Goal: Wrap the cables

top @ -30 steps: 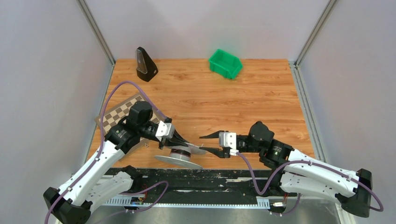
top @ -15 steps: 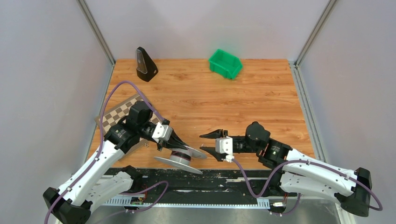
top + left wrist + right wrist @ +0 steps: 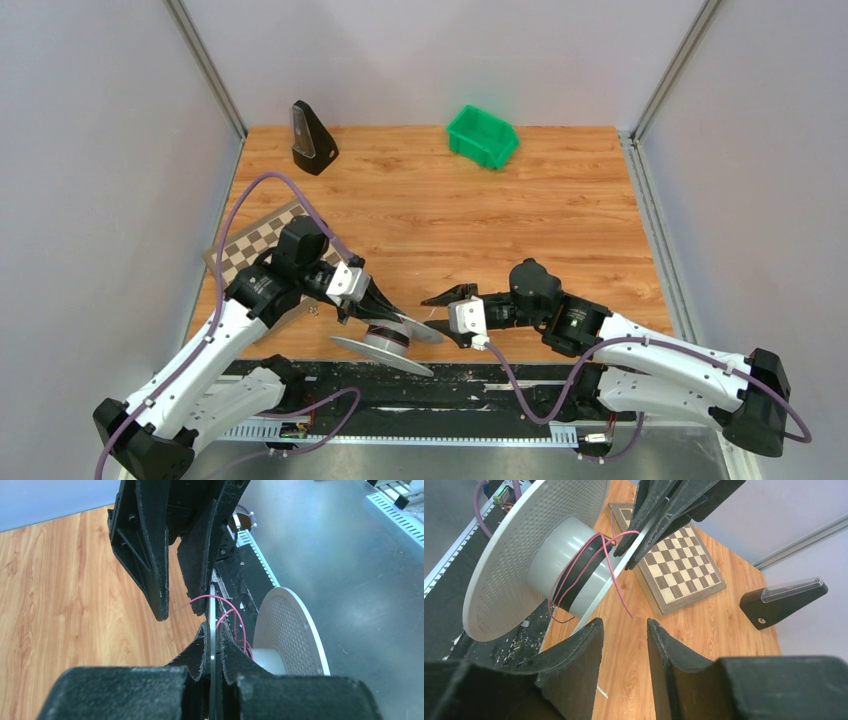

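Observation:
The grey reel (image 3: 385, 345) hangs tilted over the table's near edge. My left gripper (image 3: 398, 318) is shut on the rim of its upper disc (image 3: 212, 605), which shows edge-on between the pads. A thin pink cable (image 3: 596, 550) is wound loosely round the hub (image 3: 559, 562), and its free end (image 3: 624, 602) dangles off the disc. My right gripper (image 3: 437, 316) is open and empty just right of the reel. In the right wrist view the gripper (image 3: 624, 625) has the cable end just ahead of its jaws, not between them. The lower disc (image 3: 290, 630) shows perforated.
A chessboard (image 3: 250, 245) lies at the left edge behind the left arm. A black metronome (image 3: 312, 140) stands at the back left and a green bin (image 3: 482, 135) at the back centre. A black rail with debris (image 3: 480, 385) runs along the near edge.
My right gripper has moved down and turned a little, still open. The left gripper and the reel have barely moved.

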You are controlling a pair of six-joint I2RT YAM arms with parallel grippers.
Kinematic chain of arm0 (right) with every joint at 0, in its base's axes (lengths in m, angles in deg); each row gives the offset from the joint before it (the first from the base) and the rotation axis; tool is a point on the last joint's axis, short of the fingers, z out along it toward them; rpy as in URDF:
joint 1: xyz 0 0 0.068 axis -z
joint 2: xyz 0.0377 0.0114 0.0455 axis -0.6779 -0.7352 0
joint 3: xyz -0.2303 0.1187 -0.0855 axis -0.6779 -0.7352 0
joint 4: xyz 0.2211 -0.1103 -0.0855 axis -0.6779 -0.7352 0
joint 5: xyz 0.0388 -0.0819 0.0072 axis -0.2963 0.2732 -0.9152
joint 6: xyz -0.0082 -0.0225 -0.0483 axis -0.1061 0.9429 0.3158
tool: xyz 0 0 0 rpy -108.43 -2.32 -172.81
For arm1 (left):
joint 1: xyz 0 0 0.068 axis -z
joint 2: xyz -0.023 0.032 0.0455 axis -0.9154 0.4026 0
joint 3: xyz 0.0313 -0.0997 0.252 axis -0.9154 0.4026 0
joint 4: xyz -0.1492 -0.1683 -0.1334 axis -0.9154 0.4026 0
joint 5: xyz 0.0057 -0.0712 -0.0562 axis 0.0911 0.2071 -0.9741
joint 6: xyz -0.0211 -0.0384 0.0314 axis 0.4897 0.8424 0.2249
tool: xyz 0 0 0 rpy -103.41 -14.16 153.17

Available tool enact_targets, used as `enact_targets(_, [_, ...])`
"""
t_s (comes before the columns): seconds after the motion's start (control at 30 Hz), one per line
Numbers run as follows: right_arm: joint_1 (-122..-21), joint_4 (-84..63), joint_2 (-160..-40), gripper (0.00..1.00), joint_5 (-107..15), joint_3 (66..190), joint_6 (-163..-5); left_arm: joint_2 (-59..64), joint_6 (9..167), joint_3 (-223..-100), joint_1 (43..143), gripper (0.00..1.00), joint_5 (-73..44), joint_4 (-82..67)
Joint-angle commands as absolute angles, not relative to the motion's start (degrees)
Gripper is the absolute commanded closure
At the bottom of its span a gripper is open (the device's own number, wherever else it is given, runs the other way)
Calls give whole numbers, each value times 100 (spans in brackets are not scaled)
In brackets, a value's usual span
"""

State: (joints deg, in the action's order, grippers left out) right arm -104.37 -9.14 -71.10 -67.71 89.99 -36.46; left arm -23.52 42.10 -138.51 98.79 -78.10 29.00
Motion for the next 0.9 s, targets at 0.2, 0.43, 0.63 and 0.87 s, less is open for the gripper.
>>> enact_targets(0.2, [-10482, -665, -7085, 62, -7143, 9316, -3587, -2306, 4219, -14102, 9878, 100, -8009, 2637])
enact_targets(0.43, [-10548, -647, -7075, 64, -7151, 9369, -3587, -2253, 4242, -14102, 9878, 100, -7984, 2633])
enact_targets(0.63, [-10593, -625, -7045, 67, -7165, 9374, -3592, -2199, 4281, -14101, 9884, 100, -7930, 2620])
enact_targets(0.87, [-10602, -629, -6992, 76, -7241, 9260, -3601, -2186, 4336, -14102, 9878, 100, -7850, 2580])
